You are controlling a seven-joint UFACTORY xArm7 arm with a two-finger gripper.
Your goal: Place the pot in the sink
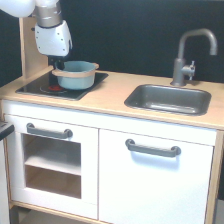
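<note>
You have one pot [75, 75] to deal with, and it sits on the black stovetop [35, 86] at the exterior view's left, well apart from the single sink [169, 98] recessed in the counter [107, 97] toward the exterior view's right. Judge the pot as light and rigid, a toy-kitchen piece with smooth, probably slick walls, so a hold on the bare body could slip. Its rim band and the short side handles look like the better places to take it; one handle shows at the right edge of the rim, the other at the left edge, below the claw. Your claw [58, 64] hangs right at the pot's left rim, but its fingers are dark and half hidden behind the pot, so you cannot tell whether they are spread, closed, or already pinching the rim. Counting the rest: one faucet [189, 55] behind the sink, and two grey door handles [152, 148] on the cabinet front below.
</note>
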